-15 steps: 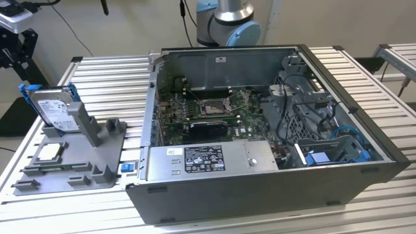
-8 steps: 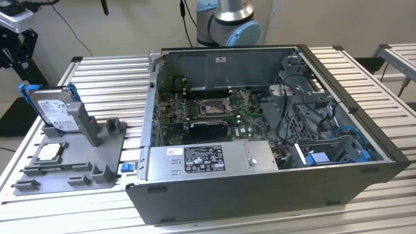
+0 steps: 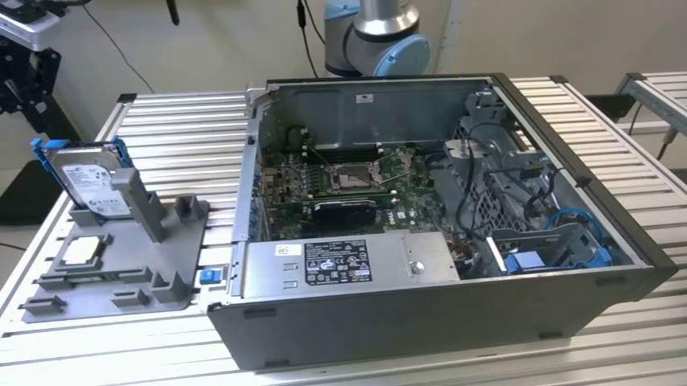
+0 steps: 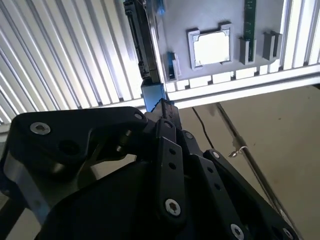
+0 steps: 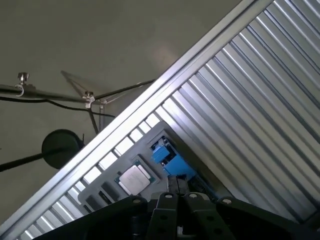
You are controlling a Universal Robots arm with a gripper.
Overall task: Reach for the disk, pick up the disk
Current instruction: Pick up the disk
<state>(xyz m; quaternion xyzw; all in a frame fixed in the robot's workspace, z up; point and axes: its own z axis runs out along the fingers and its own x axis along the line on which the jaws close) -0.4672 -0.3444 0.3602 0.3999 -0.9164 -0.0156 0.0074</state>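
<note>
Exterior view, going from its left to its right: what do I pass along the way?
Upright disk → small blue clip → processor socket → blue bracket.

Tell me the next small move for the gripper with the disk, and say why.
Probably lift the disk straight up out of the fixture by its blue frame. In both wrist views the gripper looks closed on the disk, which stands on edge in the grey fixture beside the square chip, so it is already gripped.
</note>
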